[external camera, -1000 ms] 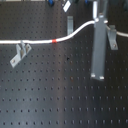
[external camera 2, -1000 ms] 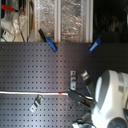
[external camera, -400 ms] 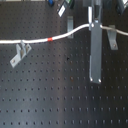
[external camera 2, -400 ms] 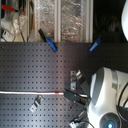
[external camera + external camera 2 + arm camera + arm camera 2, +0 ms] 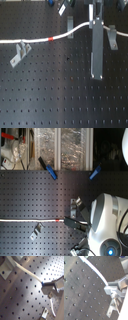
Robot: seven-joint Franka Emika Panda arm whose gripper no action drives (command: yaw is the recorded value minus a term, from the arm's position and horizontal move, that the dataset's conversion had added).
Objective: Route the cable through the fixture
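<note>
The white cable (image 5: 30, 41) lies across the black perforated board, its red band (image 5: 50, 39) left of centre in the first exterior view. My gripper (image 5: 94, 24) is shut on the cable's right part, and the cable rises toward it. In the second exterior view the cable (image 5: 25, 221) runs from that view's left to my gripper (image 5: 70, 222). Both wrist views show the cable (image 5: 27, 272) (image 5: 92, 268) passing between the grey fingertips (image 5: 47, 284). One grey bracket fixture (image 5: 19, 54) stands just below the cable; I cannot tell whether they touch.
Two more grey brackets stand near the gripper (image 5: 70, 22) (image 5: 113, 38). In the second exterior view, brackets (image 5: 75, 206) (image 5: 36, 232) sit either side of the cable. Blue clamps (image 5: 50, 170) (image 5: 95, 172) and clutter line the board's far edge. The white arm (image 5: 107, 230) covers the lower right.
The red band has shifted slightly toward the first exterior view's left and the cable's left part lies a little straighter. The gripper has kept its hold on the cable.
</note>
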